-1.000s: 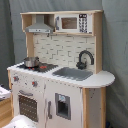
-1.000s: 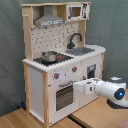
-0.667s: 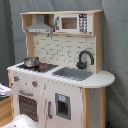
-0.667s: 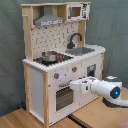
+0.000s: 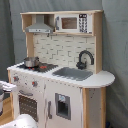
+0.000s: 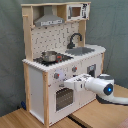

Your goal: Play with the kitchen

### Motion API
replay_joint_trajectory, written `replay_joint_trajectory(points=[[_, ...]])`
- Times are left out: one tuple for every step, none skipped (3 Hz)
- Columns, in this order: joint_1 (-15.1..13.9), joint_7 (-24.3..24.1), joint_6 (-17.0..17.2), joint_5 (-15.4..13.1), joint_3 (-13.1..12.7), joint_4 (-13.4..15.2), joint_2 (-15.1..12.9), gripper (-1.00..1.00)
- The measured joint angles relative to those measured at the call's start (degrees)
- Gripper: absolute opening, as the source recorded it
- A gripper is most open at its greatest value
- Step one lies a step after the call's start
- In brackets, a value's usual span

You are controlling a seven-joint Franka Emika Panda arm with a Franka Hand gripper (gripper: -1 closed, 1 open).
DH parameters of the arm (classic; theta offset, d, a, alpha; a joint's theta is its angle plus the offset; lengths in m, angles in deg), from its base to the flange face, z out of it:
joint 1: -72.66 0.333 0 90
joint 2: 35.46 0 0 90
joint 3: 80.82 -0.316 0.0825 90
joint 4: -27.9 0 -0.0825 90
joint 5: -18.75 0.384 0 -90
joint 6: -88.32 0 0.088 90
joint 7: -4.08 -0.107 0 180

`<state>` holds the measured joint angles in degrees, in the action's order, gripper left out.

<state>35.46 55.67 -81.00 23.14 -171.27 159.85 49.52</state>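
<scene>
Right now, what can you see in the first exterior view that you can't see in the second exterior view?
Only the first exterior view shows the right-hand front door face on, with just the gripper at the left edge and a white bit of the arm at the bottom edge. Only the second exterior view shows the whole arm reaching to the oven front, its gripper near the knobs. Both show the kitchen, pot, sink, faucet and hood.

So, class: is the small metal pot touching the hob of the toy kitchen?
Touching. In both exterior views the pot sits directly on the hob of the kitchen, with no gap visible beneath it.
</scene>
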Motion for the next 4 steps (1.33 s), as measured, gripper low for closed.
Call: replay_joint_trajectory(points=[[-4.7,0.8,-2.0,0.0,-0.1,-3.8,0.0,1.0],[-8.8,0.9,-2.0,0.0,-0.2,-8.3,0.0,1.0],[-13.4,0.9,-2.2,0.0,-0.6,-12.0,-0.1,1.0],[-16.6,0.9,-2.2,0.0,-1.2,-15.5,-0.1,1.0]])
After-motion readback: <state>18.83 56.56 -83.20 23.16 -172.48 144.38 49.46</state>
